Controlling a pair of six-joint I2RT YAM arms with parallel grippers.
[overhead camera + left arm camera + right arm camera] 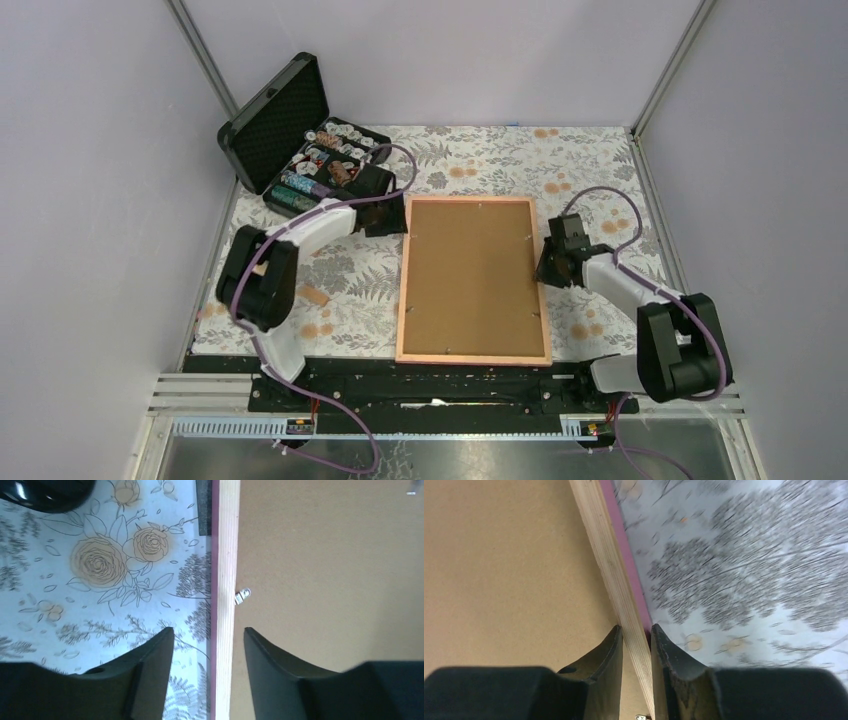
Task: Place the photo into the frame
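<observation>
The frame [403, 290] lies flat mid-table, back side up, with the brown backing board [470, 275] filling it. The photo is hidden; no print shows in any view. My left gripper [397, 216] is open, and its fingers straddle the frame's left border [227, 555] near a small metal clip [242, 596] without touching it. My right gripper [545, 262] is shut on the frame's right border [599, 540], one finger over the backing board [499, 570] and the other outside on the pink edge.
A black foam-lined case [290, 135] with small items stands open at the back left, close behind my left arm. A small wooden piece [313, 296] lies on the floral cloth [480, 160] left of the frame. Grey walls enclose the table on three sides.
</observation>
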